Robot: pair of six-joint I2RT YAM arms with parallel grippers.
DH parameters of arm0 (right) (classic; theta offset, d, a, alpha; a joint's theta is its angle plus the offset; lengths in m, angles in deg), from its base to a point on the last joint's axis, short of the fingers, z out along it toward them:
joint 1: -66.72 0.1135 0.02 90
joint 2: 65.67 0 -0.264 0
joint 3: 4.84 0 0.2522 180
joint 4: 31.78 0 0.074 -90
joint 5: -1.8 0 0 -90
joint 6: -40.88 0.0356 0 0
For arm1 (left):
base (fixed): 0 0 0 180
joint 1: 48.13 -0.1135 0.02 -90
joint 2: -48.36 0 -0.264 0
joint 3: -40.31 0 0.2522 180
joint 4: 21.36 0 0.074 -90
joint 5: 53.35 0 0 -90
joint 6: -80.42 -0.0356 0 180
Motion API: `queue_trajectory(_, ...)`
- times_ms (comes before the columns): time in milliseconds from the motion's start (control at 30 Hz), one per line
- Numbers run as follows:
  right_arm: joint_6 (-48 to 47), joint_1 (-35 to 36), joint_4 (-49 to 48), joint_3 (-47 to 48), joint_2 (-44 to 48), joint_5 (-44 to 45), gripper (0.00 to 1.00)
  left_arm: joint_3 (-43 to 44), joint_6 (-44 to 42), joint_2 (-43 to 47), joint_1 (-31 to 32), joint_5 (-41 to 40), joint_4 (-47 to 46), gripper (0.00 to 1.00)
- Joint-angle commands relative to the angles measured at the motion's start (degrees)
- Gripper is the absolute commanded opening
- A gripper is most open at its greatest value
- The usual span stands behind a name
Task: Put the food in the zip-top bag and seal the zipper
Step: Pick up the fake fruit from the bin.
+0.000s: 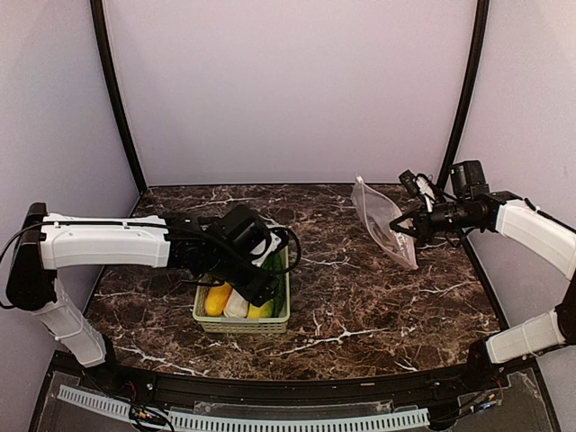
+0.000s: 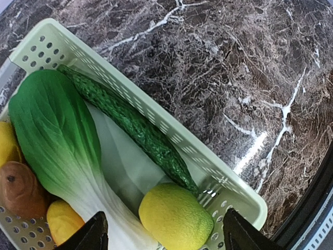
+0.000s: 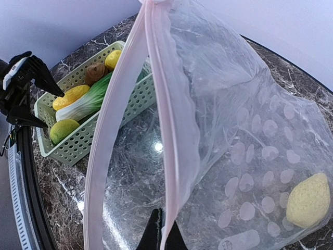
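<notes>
Centre left: left gripper, fingers apart, over lemon in basket. Upper right: right gripper clamped on zipper of zip-top bag.

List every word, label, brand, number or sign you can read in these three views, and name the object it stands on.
None: no readable text in any view.
The zip-top bag shows only pale round spots, no lettering.
The basket shows only rows of holes, no label or brand.
</notes>
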Motion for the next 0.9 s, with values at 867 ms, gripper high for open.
queue_trajectory(867, -4.1, -0.4, 6.3, 4.6, -2.7, 5.3, 0.0, 9.1, 16.1, -14.0, 0.2, 8.2, 16.7, 0.63)
